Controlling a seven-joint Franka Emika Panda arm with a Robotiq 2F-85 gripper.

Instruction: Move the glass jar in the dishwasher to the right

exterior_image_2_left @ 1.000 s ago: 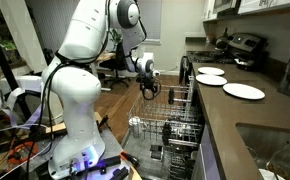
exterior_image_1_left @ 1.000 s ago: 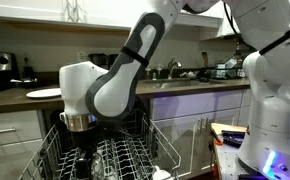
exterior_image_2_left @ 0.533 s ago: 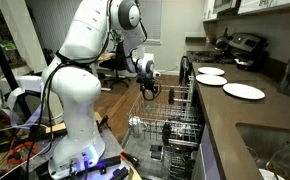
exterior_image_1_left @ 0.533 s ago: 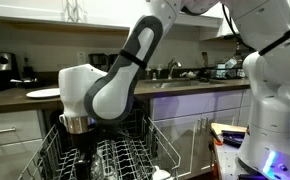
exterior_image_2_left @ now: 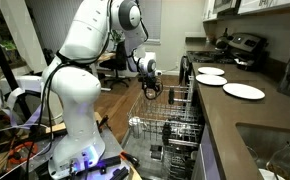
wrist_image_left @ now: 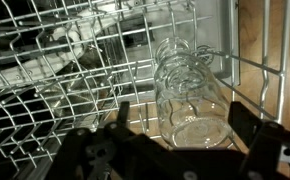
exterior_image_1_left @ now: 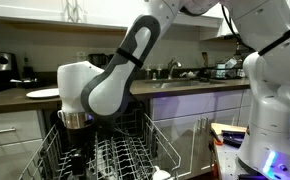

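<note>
The glass jar (wrist_image_left: 190, 90) is clear and lies tilted in the dishwasher's grey wire rack (wrist_image_left: 55, 70), its base toward the camera. My gripper (wrist_image_left: 185, 128) is open, with a dark finger on each side of the jar's base and a small gap to the glass on both sides. In both exterior views the gripper (exterior_image_1_left: 80, 150) (exterior_image_2_left: 150, 88) is lowered into the pulled-out rack (exterior_image_1_left: 130, 155) (exterior_image_2_left: 173, 115). The jar is not clearly visible in either exterior view.
White plates (exterior_image_2_left: 244, 91) (exterior_image_2_left: 209, 72) lie on the dark counter beside the dishwasher, and one also shows in an exterior view (exterior_image_1_left: 43, 93). White cabinets (exterior_image_1_left: 10, 135) flank the rack. The robot's base (exterior_image_2_left: 70, 120) stands in front of the open dishwasher. Upright tines surround the jar.
The wrist has shifted very slightly sideways over the rack. The gripper has opened wider. Otherwise nothing visibly moved.
</note>
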